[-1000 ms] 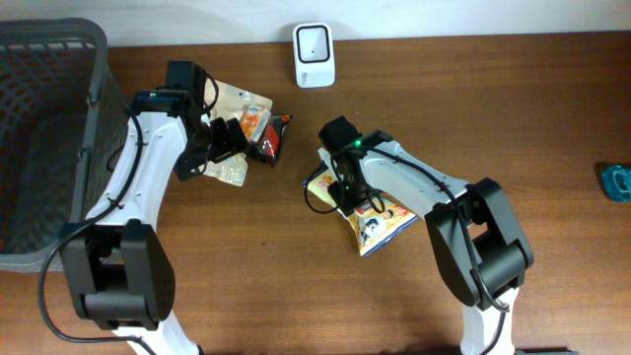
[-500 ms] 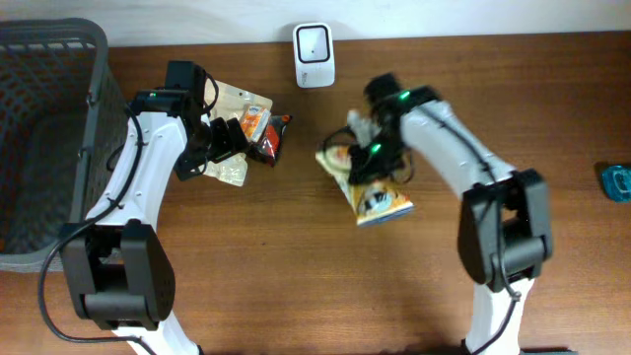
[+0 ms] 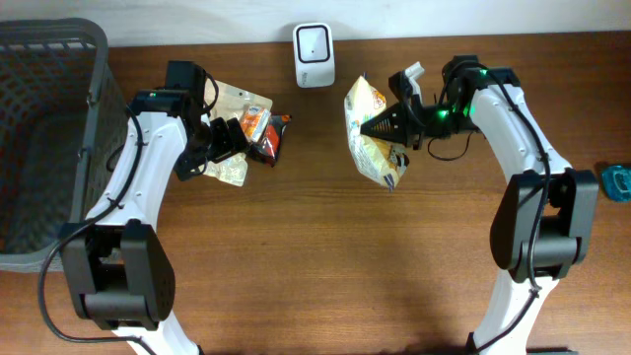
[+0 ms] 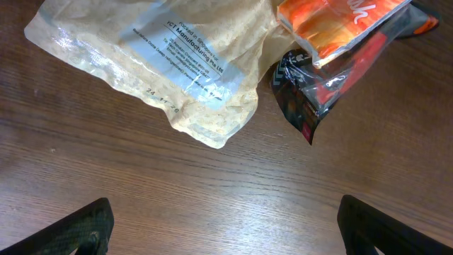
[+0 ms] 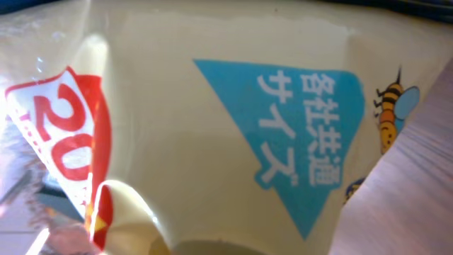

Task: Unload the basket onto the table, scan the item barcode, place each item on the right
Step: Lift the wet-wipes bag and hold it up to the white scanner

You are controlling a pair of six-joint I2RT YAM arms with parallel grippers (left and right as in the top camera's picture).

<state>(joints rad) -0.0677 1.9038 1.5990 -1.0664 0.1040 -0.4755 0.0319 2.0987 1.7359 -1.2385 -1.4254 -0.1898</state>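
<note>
snack bag [image 3: 363, 146] in right hand [image 3: 391, 126]

A mock shop checkout: barcode scanner [image 3: 314, 42], mesh basket [image 3: 59, 30] and snack packets [image 3: 242, 106] on a wooden table [image 3: 296, 266].

The overhead view is bright and evenly lit from above; the brown table [image 3: 296, 276] carries only a mild sheen and soft, short shadows under the arms, and everything is in focus with little bending at the edges. The yellow packet [image 3: 373, 133] catches pale glare on its foil. In the left wrist view the wood grain is sharp, white highlights streak the clear bag [image 4: 163, 64] and dark wrapper [image 4: 311, 92], and the left gripper [image 4: 225, 234] shows its fingertips [image 4: 78, 228] as dark, soft-edged shapes. The right wrist view sits too close: print blurs, and the left side washes out.
</note>
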